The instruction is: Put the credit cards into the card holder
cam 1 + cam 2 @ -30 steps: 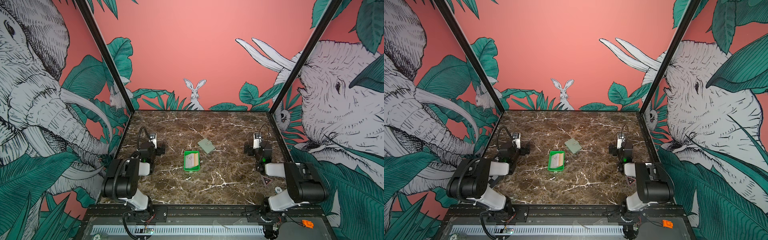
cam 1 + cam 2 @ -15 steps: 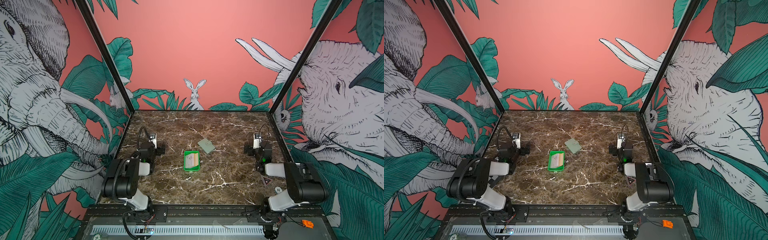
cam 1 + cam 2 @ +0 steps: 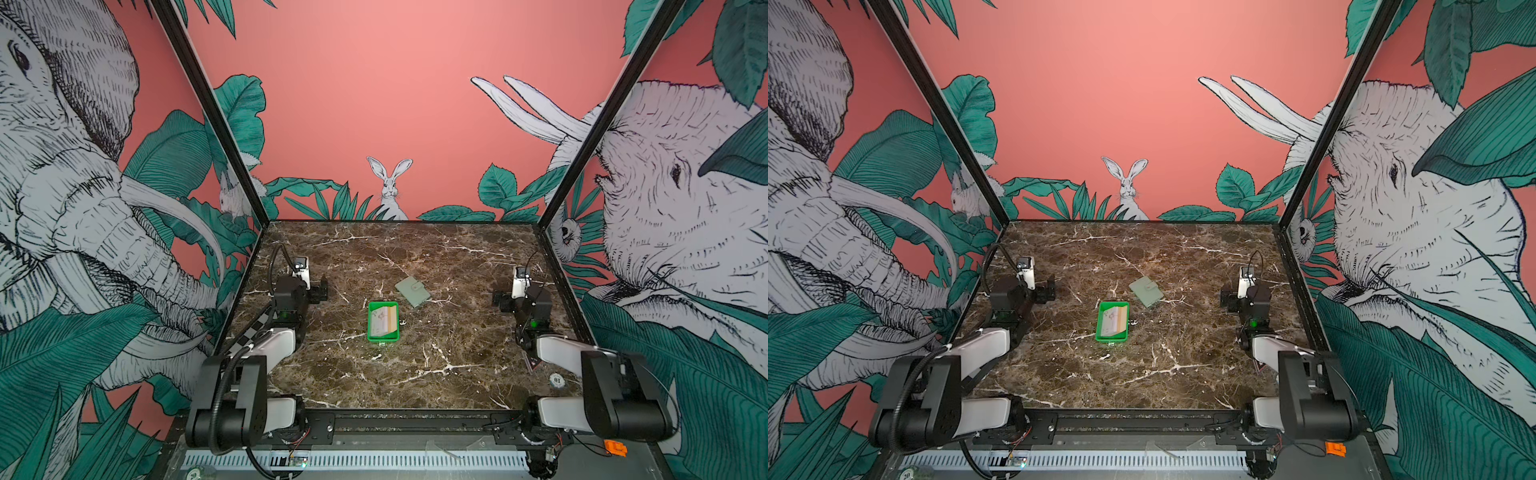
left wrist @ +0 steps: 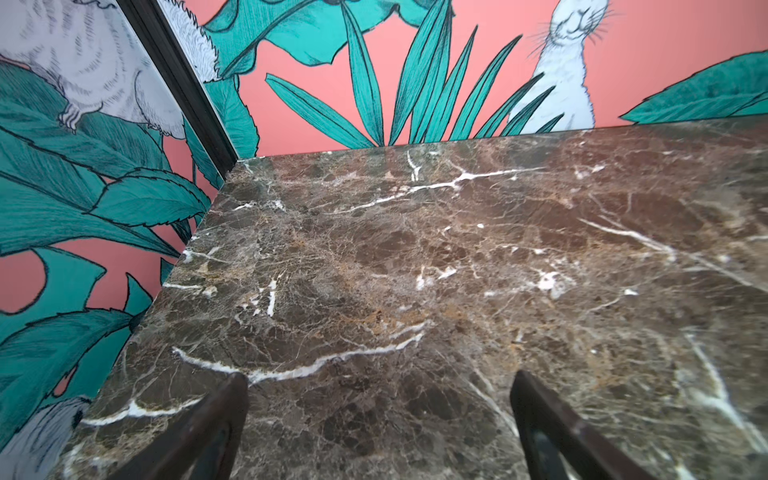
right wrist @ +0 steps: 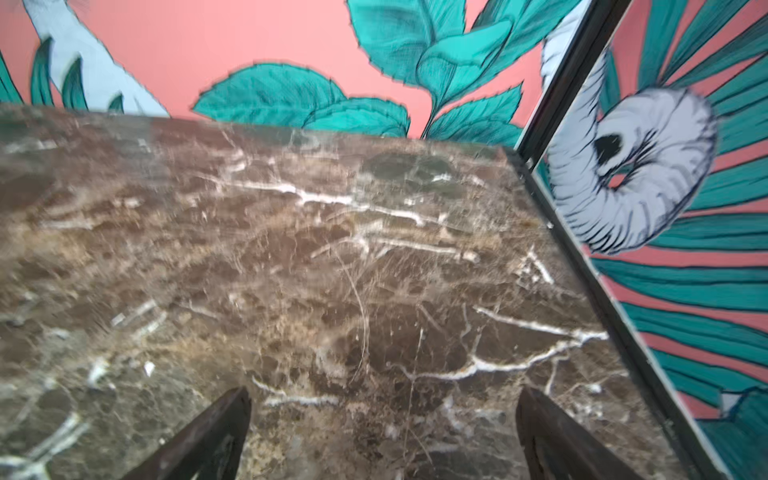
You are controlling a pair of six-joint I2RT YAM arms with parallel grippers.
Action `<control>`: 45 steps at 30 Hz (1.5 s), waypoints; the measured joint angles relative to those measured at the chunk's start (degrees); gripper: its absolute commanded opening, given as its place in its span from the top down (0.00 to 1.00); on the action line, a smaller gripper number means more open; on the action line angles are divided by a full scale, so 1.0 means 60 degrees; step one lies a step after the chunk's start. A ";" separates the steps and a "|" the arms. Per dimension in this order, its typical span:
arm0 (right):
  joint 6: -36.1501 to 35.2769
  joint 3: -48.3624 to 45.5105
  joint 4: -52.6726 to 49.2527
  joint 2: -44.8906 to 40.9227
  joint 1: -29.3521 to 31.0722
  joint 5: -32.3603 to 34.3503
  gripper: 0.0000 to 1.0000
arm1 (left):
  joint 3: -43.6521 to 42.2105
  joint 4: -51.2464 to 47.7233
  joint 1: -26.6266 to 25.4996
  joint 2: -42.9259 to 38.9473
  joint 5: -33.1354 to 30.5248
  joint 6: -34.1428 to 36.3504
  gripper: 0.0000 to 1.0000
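Lying in a bright green plastic tray [image 3: 382, 338], pale thin credit cards [image 3: 384, 321] are kept gathered — left gripper [image 4: 378, 382], right gripper [image 5: 382, 395]: spread wide, empty.

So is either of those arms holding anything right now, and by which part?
Nothing is held. Both arms' jaws stand open over the bare marble table. The credit cards lie in the green tray, and the card holder lies closed, apart from it.

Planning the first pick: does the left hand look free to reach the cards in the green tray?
Probably yes: the left hand is open and empty, the credit cards lie uncovered in the green tray, with bare tabletop between.
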 measured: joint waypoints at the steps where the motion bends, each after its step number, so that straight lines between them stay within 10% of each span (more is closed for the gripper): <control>1: 0.0135 0.0157 -0.0441 -0.0339 0.0000 0.0004 0.02 | 0.0106 -0.0393 -0.0142 -0.0229 -0.0076 -0.0095 0.01; 19: 0.3002 0.1854 -0.6502 -0.3905 0.1428 0.0463 0.02 | 0.1949 -0.6247 -0.2623 -0.2033 0.0350 -0.3337 0.01; 45: 0.3523 0.5781 -0.7788 0.1978 0.5122 -0.0721 0.07 | 0.2357 -0.7399 -0.4838 -0.0335 0.1869 -0.6634 0.08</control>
